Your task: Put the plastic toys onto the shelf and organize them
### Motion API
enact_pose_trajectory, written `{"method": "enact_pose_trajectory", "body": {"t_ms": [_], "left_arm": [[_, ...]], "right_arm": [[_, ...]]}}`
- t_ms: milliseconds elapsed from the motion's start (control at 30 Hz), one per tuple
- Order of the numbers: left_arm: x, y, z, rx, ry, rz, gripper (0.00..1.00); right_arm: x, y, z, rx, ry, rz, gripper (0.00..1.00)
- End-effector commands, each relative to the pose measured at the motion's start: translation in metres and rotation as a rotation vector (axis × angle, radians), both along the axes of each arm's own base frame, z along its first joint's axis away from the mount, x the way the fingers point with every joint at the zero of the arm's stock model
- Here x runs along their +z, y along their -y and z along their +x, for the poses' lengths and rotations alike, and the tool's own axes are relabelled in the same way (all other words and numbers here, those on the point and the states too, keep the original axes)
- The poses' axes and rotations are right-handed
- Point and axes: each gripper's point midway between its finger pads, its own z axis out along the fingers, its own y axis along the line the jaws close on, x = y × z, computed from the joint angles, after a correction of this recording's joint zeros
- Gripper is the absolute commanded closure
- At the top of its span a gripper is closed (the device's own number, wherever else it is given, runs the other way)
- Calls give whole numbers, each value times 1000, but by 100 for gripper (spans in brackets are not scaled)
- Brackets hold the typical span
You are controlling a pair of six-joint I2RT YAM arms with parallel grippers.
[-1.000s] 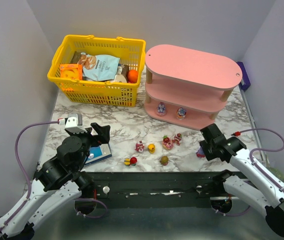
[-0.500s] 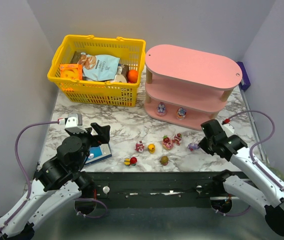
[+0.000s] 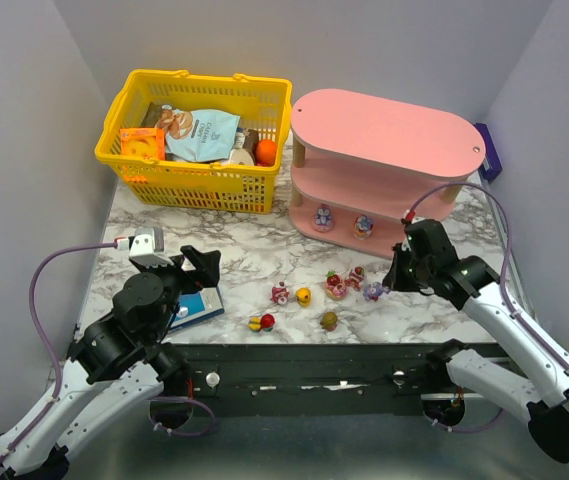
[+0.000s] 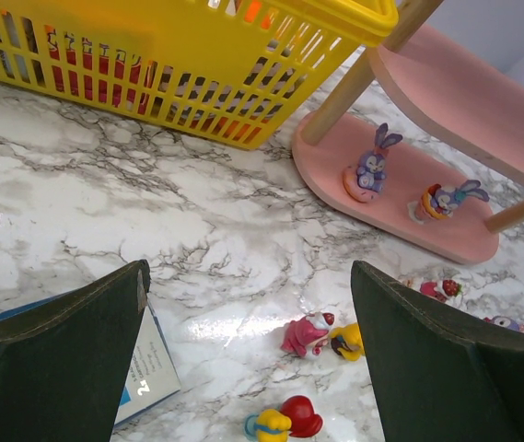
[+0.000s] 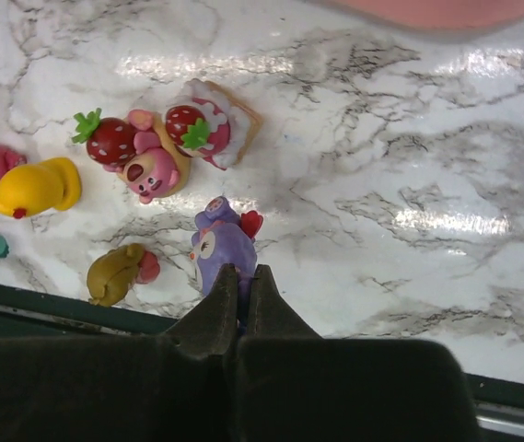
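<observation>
The pink shelf (image 3: 384, 130) stands beyond the right gripper (image 5: 240, 276), with two toys (image 3: 323, 217) on its bottom tier. The left gripper (image 4: 248, 276) hangs with its fingers wide apart and nothing between them. The right fingers are pressed together, pinching the base of a purple toy (image 5: 220, 241). Its long axis runs straight out from the fingertips, head pointing away. A strawberry toy (image 5: 165, 147) lies just beyond, to the left. A second ago these fingers were apart, and gripper and toy were further right.
</observation>
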Motion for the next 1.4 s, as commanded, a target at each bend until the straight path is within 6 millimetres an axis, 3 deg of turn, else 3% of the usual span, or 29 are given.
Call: {"method": "enact_pose_trajectory", "body": {"t_ms": [0,233,533,933,1100,1367], "left_arm": [[3,-3,1,17,14,-12,1],[4,-2,1,11,15,-15,1],[3,-2,0,11,15,-15,1],[2,-3,0,15,12,-10,1],[3,-3,0,15,13,-11,1],[5,-4,-1,12,20,-17,1]], "right_arm": [[2,-10,-5,142,-31,-30,99],[-18,-8,-12,113,-75,-223,99],[-27,-19,-15,133,-62,-300,99],[-30,-31,-13,159,-43,-445,73],[-25,-35,-15,156,-27,-461,54],[15,-34,-10,28,91,-334,37]]}}
